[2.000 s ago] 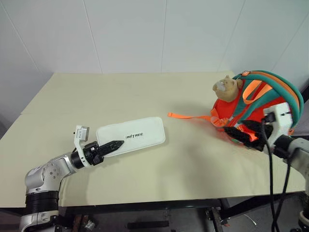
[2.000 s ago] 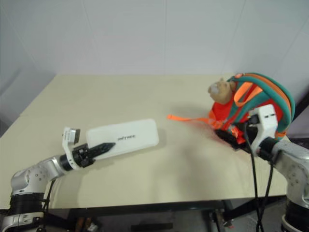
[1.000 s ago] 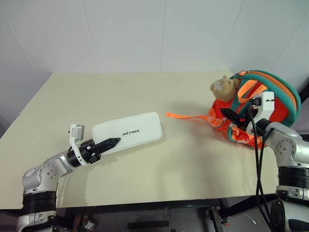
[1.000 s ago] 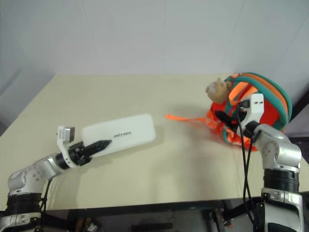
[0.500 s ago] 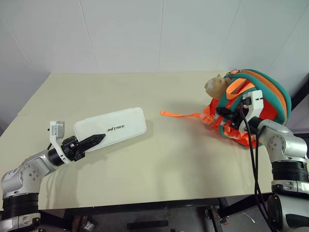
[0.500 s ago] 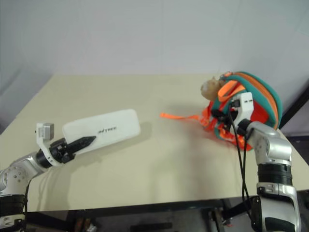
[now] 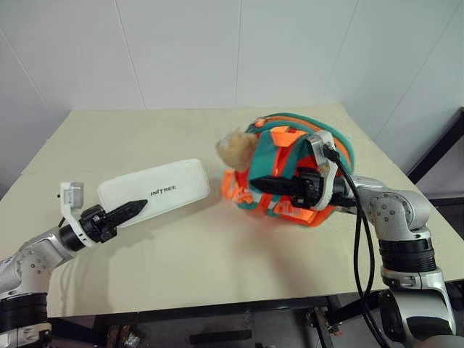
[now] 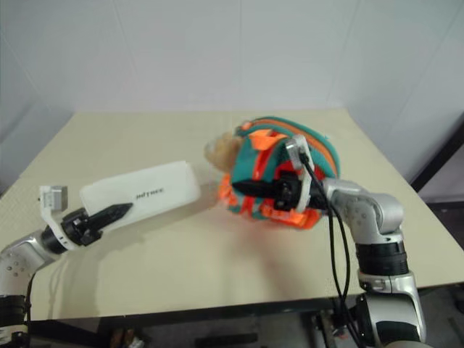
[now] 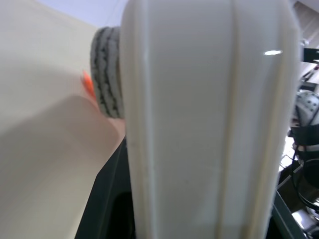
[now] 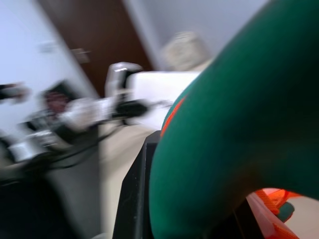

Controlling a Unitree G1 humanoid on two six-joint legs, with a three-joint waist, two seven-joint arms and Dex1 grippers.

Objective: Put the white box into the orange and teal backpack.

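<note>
Your left tool [image 7: 138,207] grips the white box [image 7: 154,193] by its near end, held off the desk [image 7: 217,254], while your right tool [image 7: 255,183] is clamped on the orange and teal backpack [image 7: 293,174] just to the right of the box, fingertips buried in straps.

A bare test room or lab: plain white panelled walls [image 7: 181,51] behind one beige table [image 7: 217,254].

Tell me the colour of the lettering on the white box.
Dark, near black, on the white box; clearest in the left eye view.
</note>
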